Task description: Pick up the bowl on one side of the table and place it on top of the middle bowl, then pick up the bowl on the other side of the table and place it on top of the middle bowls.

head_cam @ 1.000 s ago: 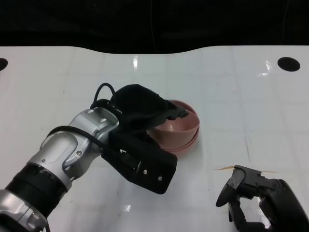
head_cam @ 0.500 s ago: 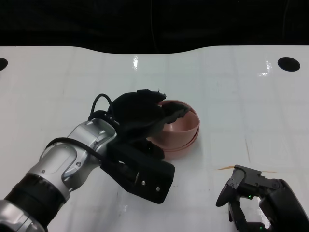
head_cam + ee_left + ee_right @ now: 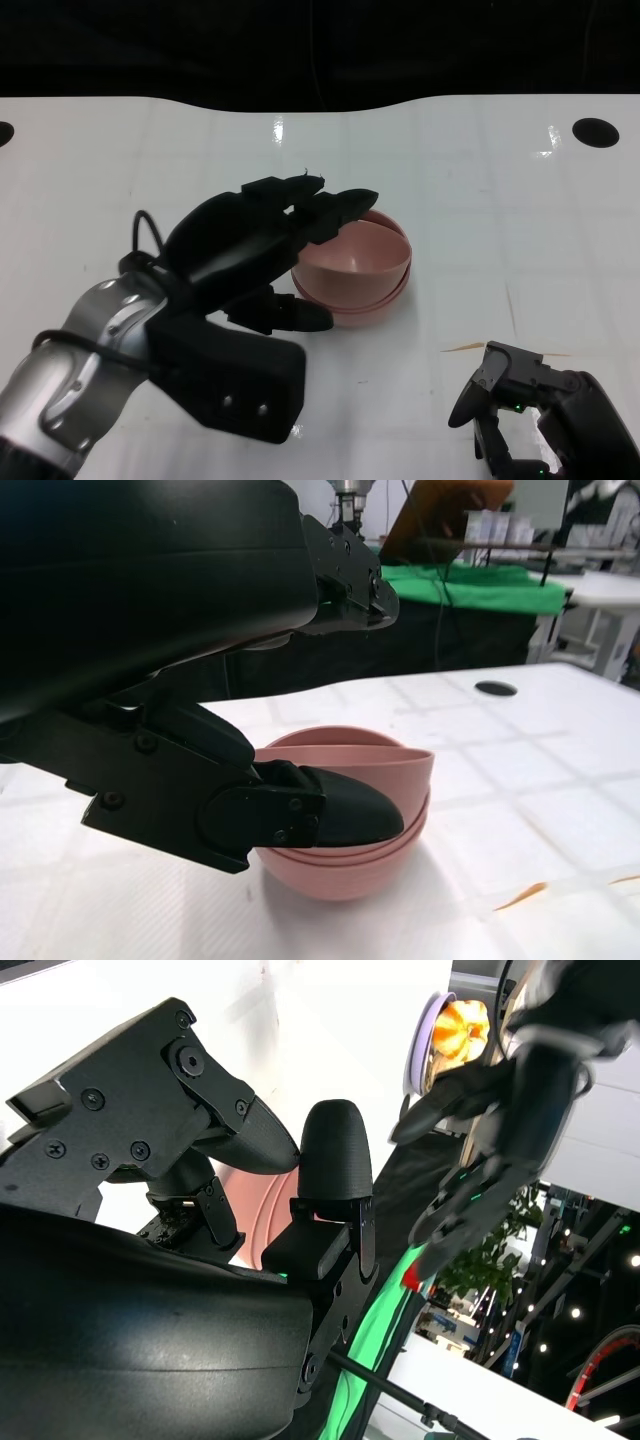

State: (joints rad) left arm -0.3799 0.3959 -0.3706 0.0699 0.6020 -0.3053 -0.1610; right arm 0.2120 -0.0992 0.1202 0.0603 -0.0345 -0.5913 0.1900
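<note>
From the head view, the stacked pink bowls (image 3: 358,268) sit mid-table; the left hand (image 3: 255,250) hovers at their nine o'clock, fingers spread wide and empty, while the right hand (image 3: 535,410) rests at five o'clock, fingers curled on nothing. The left wrist view shows a fingertip (image 3: 345,810) before the bowls' wall. In the right wrist view, curled fingers (image 3: 335,1160) hold nothing.

a glossy white counter (image 3: 500,200) with faint tile-like lines and bright glints of light, a round dark hole (image 3: 596,131) near its far right corner. behind its wavy far edge hangs a black backdrop (image 3: 300,45). farther off (left wrist view) stands a table draped in green cloth (image 3: 470,585).
</note>
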